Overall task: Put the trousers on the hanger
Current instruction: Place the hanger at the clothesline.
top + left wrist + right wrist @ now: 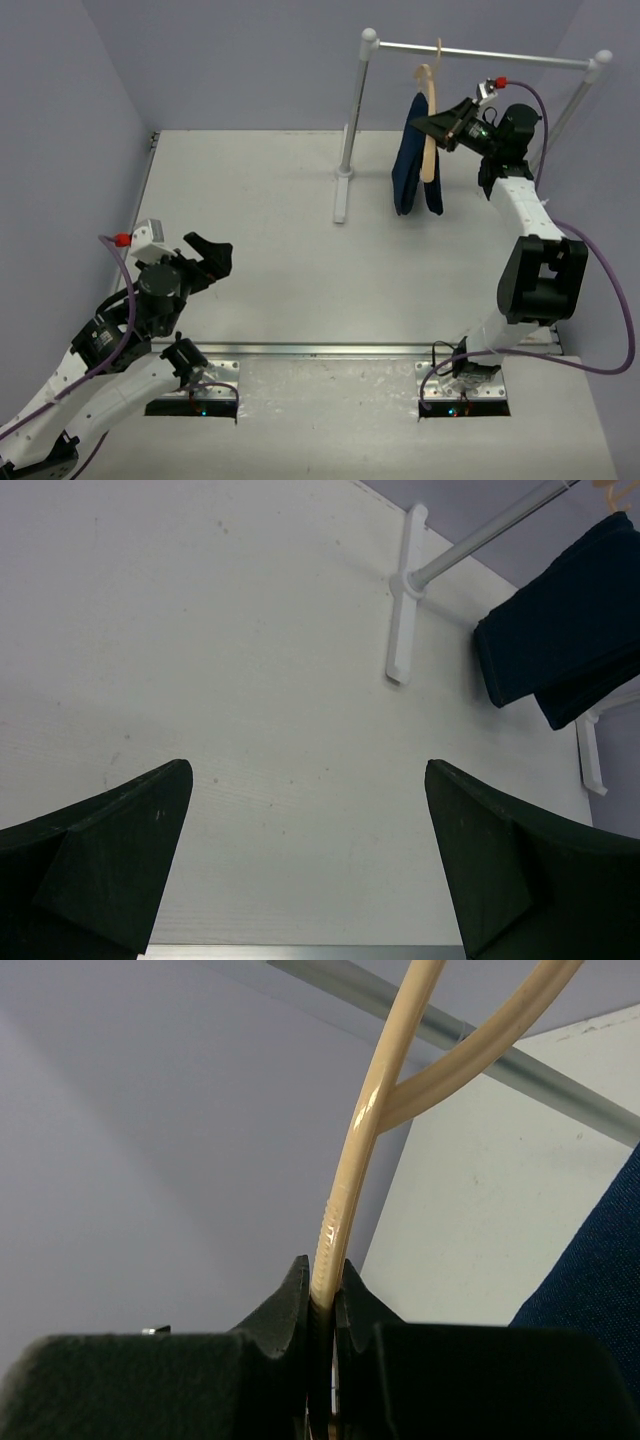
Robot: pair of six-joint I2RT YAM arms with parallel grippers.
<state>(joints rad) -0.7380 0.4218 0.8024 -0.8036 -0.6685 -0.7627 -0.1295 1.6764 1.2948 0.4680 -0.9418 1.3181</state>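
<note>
The right hand [325,1300] is pinching the thin, probably stiff hanger [352,1150], whose bar is carrying the limp, likely slippery trousers [413,165]. The left hand [212,256] is hovering spread.

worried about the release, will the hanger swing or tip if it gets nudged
Likely swings easily: the hanger seems hung on the rail by its hook alone. The trousers draped on it look limp and heavy, so it may tilt. Its bar looks glossy where the right gripper pinches it, probably slippery.
</note>
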